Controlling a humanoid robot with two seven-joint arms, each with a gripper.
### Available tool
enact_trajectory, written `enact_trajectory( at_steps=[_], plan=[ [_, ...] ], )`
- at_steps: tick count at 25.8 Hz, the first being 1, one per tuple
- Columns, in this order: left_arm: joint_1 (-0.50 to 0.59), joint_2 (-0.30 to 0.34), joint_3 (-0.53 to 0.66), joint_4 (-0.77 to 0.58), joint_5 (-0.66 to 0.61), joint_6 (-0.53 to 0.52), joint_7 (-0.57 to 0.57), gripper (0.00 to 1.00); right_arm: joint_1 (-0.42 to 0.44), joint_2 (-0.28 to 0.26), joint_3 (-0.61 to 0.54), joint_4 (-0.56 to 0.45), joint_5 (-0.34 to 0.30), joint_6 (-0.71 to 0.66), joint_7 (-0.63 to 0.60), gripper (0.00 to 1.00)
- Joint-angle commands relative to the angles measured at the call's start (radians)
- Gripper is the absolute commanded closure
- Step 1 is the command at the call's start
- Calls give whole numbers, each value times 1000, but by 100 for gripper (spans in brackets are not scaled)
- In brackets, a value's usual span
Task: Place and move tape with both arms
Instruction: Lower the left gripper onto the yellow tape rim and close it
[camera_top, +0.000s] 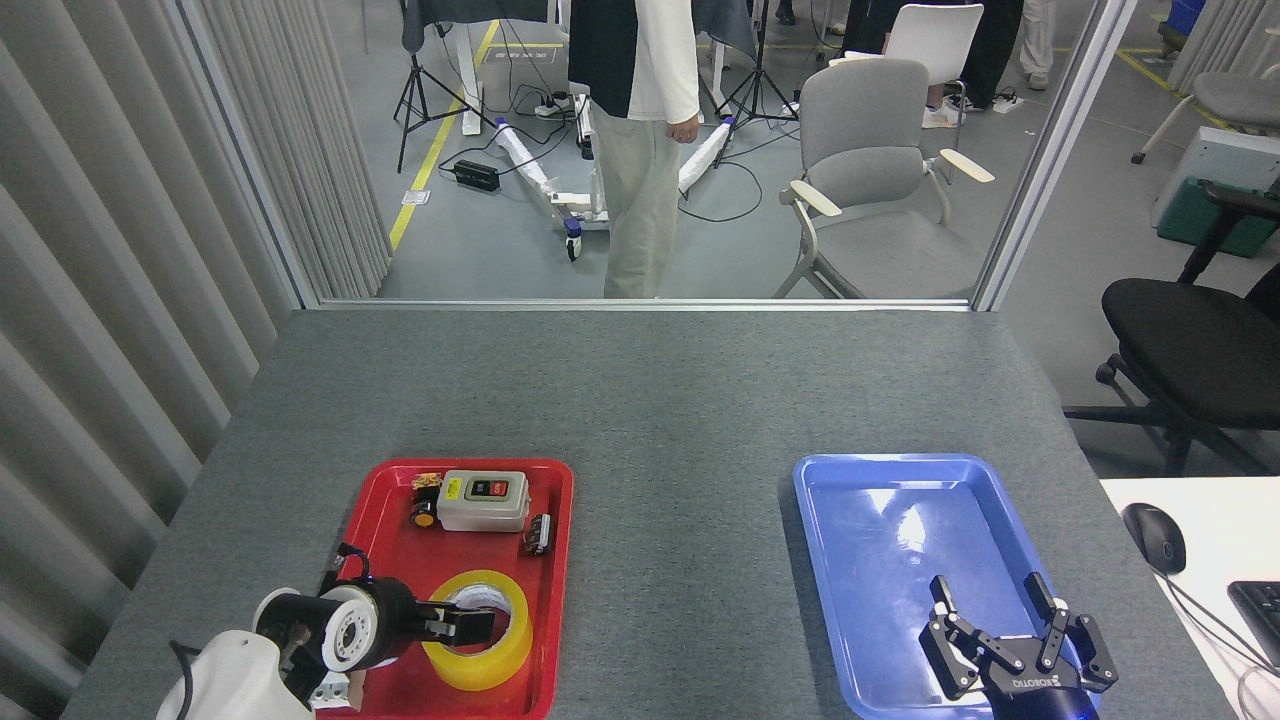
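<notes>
Two trays sit on the worktop (640, 400), well apart: one tray (555, 520) at left, the other tray (860, 480) at right. In the left tray, a switch box (484, 500) lies at the back and the tape (478, 630) at the front. The left end effector (468, 627) reaches into the tape's core. The right end effector (1000, 615) is over the right tray's near end.

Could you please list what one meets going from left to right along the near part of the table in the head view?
Left pincer reaching into the tape on the red tray → bare table → blue tray → right pincer, open over that tray → mouse.
</notes>
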Motion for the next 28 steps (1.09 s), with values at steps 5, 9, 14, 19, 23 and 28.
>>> enact_trajectory(
  at_steps=[5, 9, 14, 19, 23, 28],
  plan=[
    [-10, 2, -1, 51, -18, -3, 5, 6, 0, -4, 0, 1, 1, 6, 8, 0],
    [-11, 0, -1, 52, -27, -20, 5, 14, -1, -6, 0, 1, 1, 4, 7, 0],
    [-28, -9, -8, 65, -44, -21, 6, 16, -1, -12, -3, 1, -4, -42, 3, 0],
    [-34, -8, -27, 72, -44, -23, 6, 23, -3, -12, 0, -5, -2, -14, 3, 0],
    [-37, -8, -28, 80, -45, -24, 5, 23, -3, -15, -7, -26, -2, -16, 7, 0],
    [-42, -6, -45, 106, -45, -55, 5, 32, -9, -4, -9, -42, -2, -22, 10, 0]
  ],
)
